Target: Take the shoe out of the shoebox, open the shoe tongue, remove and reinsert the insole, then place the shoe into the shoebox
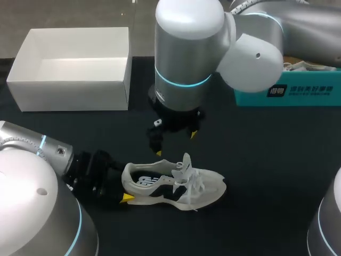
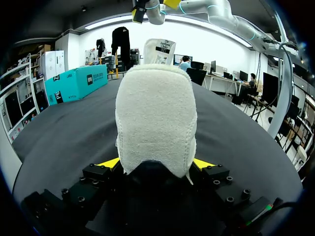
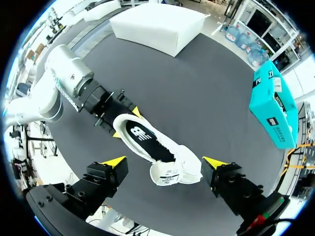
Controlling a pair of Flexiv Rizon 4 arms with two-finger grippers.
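Black cloth covers the wide surface [image 1: 266, 160], and the largest thing on it is the white cardboard shoebox [image 1: 69, 95], open at the top, at the far left corner. A teal cardboard box [image 1: 287, 92] lies at the far right. Both are well apart from the work and should not disturb it. The cream and black sports shoe [image 1: 176, 186] lies on its sole near the middle of the surface, outside the shoebox. I judge it light, with a soft upper that gives under pressure and a firmer sole and heel, so the heel is the good place to hold. The left pincer [image 2: 156, 164] grips exactly there, one yellow tip on each side of the heel. The right pincer [image 3: 165, 162] hangs well above the front part of the shoe with its fingers spread wide, holding nothing. The cream padded tongue [image 1: 186, 162] stands upright, so the mouth of the shoe looks open. The black insole with a white logo [image 3: 142, 137] lies inside, probably thin and floppy. It is best pinched at its heel edge, but the left fingers crowd that end. The white loose laces [image 1: 194, 184] beside the tongue may catch a finger.
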